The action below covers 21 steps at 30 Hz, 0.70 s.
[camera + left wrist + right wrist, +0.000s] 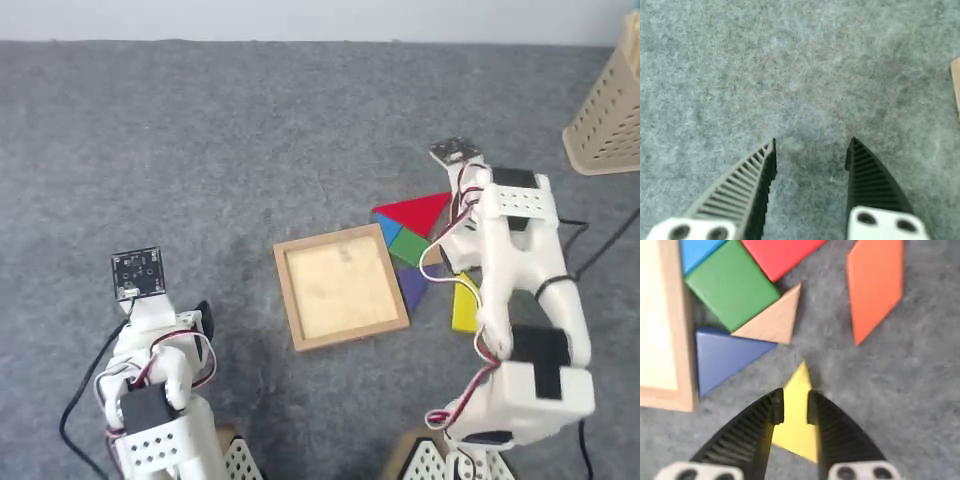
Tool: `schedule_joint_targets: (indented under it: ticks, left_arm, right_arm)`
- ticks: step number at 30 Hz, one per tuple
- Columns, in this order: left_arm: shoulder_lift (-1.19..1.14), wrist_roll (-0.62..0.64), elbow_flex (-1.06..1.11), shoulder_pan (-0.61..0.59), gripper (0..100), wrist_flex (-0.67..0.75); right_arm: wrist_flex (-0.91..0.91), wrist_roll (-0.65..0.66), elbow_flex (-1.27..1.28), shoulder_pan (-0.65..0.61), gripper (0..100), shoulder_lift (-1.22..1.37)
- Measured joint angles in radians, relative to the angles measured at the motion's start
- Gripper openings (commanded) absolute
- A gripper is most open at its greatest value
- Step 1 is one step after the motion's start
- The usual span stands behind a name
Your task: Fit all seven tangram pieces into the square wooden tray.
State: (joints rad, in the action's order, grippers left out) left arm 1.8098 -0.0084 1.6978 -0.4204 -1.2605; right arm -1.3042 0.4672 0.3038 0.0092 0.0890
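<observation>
The square wooden tray point(290, 300) lies empty at mid-table. Beside its right edge sit the red triangle point(777, 255), blue piece point(700, 252), green square point(730, 285), plain wooden triangle point(772, 320), indigo triangle point(722, 355) and orange parallelogram point(875, 285). My right gripper point(795, 407) is above the yellow triangle point(801, 380), its fingers partly open and not yet gripping it. The tray's rim point(677, 340) is close by. My left gripper point(810, 160) is open over bare carpet, at the near left of the table point(150, 350).
Grey carpet covers the table. A perforated beige basket point(610, 110) stands at the far right edge. Cables trail from both arm bases near the front. A sliver of the tray point(956, 85) shows in the left wrist view.
</observation>
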Motion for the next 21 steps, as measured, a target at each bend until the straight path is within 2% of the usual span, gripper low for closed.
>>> schedule_joint_targets:
  ticks: [3,7,11,16,21]
  left_arm:
    - [0.0,0.0,0.0,0.0,22,0.0]
    - [0.0,0.0,0.0,0.0,22,0.0]
    - [0.0,0.0,0.0,0.0,22,0.0]
    - [0.0,0.0,0.0,0.0,22,0.0]
    - [0.0,0.0,0.0,0.0,22,0.0]
  right_arm:
    - [-0.071,0.097,0.0,0.002,23.2,-0.046]
    - [-0.195,0.287,0.018,0.0,26.7,-0.057]
    - [-0.18,0.413,0.138,0.0,30.3,-0.058]
    - [-0.015,0.439,0.299,0.0,32.1,-0.058]
    - [0.074,0.439,0.37,-0.003,31.9,-0.071]
